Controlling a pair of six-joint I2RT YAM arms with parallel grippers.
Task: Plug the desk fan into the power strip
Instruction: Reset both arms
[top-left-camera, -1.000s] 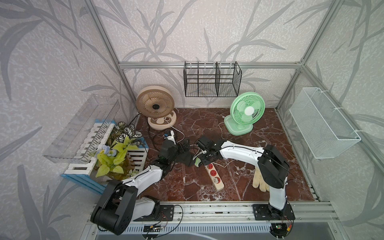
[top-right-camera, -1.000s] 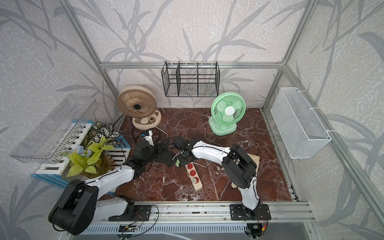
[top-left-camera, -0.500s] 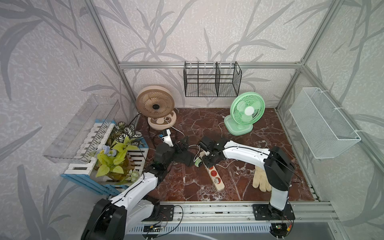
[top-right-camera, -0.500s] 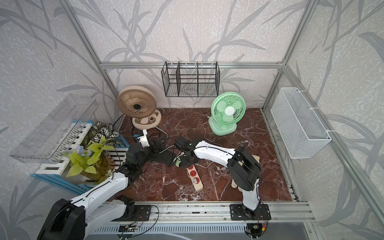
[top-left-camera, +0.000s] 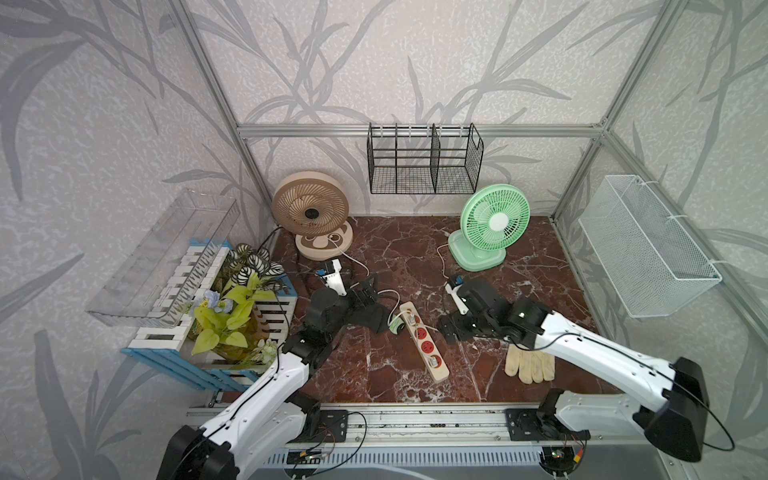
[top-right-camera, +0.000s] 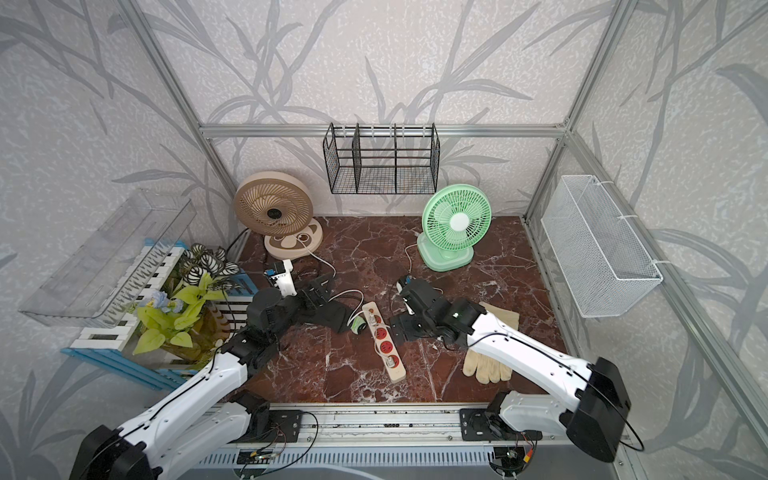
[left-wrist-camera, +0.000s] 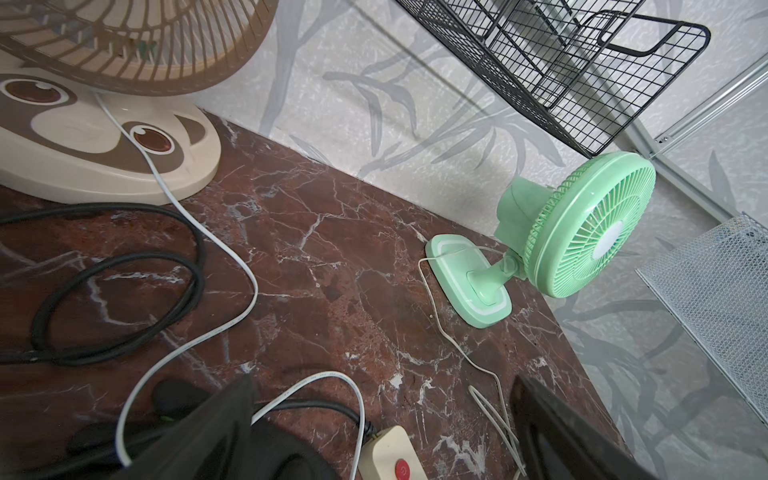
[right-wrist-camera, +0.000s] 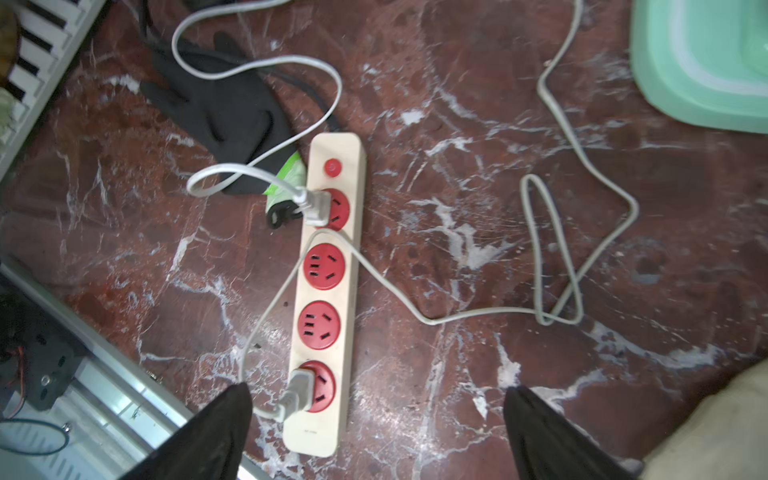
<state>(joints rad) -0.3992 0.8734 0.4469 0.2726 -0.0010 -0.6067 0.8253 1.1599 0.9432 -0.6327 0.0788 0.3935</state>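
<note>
while both the right gripper (right-wrist-camera: 376, 390) and the left gripper (left-wrist-camera: 384, 380) stand wide open with nothing held, the cream power strip (right-wrist-camera: 320, 324) lies flat on the marble floor (right-wrist-camera: 457, 124) between the arms. its long axis runs straight away from the right gripper, which sits at the end far from the red button (right-wrist-camera: 332, 167) and nearest the grey plug (right-wrist-camera: 300, 386). that plug looks seated in the end socket (right-wrist-camera: 327, 388), prongs hidden. its cord seems to lead to the green desk fan (top-left-camera: 494, 220), though the loops are hard to trace. a white plug (right-wrist-camera: 318, 205) fills the socket beside the button.
</note>
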